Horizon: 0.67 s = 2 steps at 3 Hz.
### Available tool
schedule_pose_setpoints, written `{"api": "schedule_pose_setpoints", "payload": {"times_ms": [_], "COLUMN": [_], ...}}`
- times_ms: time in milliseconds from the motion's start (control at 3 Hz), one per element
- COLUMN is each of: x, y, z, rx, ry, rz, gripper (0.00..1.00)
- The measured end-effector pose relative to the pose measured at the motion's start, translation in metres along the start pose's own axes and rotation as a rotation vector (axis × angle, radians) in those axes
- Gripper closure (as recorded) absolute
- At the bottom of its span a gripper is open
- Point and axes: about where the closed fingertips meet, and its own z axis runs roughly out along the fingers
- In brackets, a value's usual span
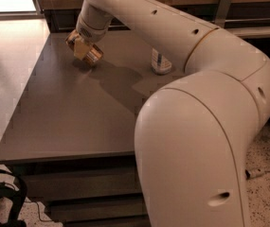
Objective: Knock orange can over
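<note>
The orange can (94, 56) is a small orange-brown metallic can at the far left of the dark table (68, 122). It appears tilted, right against my gripper (82, 47). The gripper comes down on it from above at the end of the white arm (139, 13) and partly covers the can's left side. The can is held. The can's base is close to the tabletop, over its own shadow.
A clear plastic water bottle (160, 63) stands upright on the table to the right of the can, partly behind the arm. The arm's large white body (196, 150) blocks the table's right front. Black cables (2, 193) lie on the floor at the lower left.
</note>
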Motion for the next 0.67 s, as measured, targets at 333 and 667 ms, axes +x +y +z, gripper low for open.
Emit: {"api": "schedule_pose_setpoints", "payload": {"times_ms": [333,667], "x": [-0.005,-0.017], "y": [0.006,0.012], "z": [0.013,0.042], "rx": [-0.034,-0.104], "ry": [0.074,0.097], "rz": [-0.064,-0.137], "gripper": [1.0,1.0]}}
